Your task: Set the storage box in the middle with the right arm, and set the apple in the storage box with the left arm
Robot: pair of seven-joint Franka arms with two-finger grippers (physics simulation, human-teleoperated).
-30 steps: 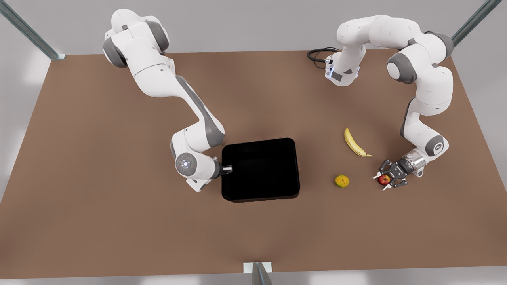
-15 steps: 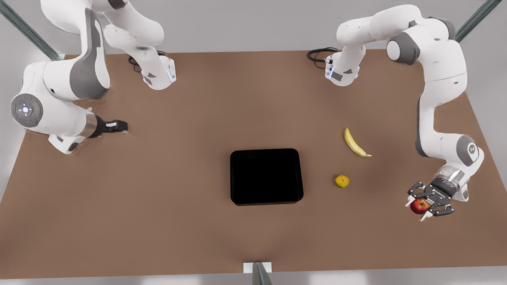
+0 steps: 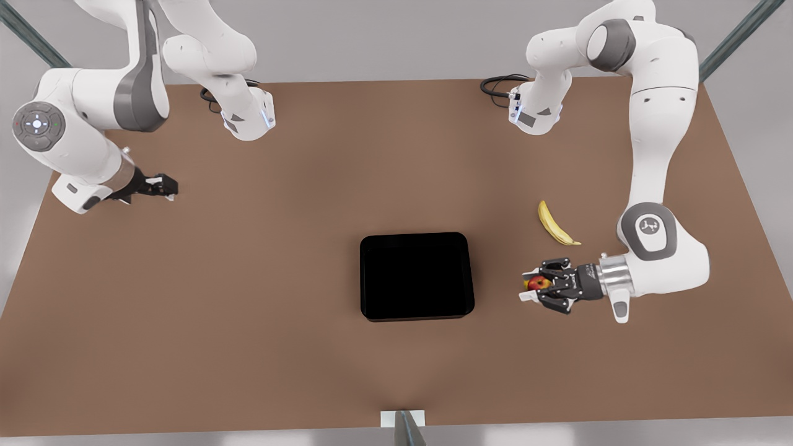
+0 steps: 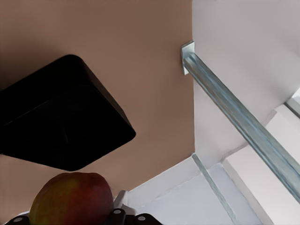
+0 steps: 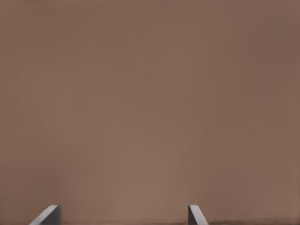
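With the box [image 3: 416,276] already sitting mid-table, my left gripper [image 3: 538,289] is clenching the apple [image 3: 539,284] just beside it, while my right gripper [image 3: 160,186] is waiting spread, far off.

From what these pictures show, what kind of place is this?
Probably a simulated robot test bench: a bare brown table with metal frame struts. The left gripper holds the apple near the storage box; the right gripper waits, open.

Front camera looked steeply down over the whole table [image 3: 248,297]. Left wrist camera shared its storage box [image 3: 416,275]. Right wrist camera faced bare tabletop, close.
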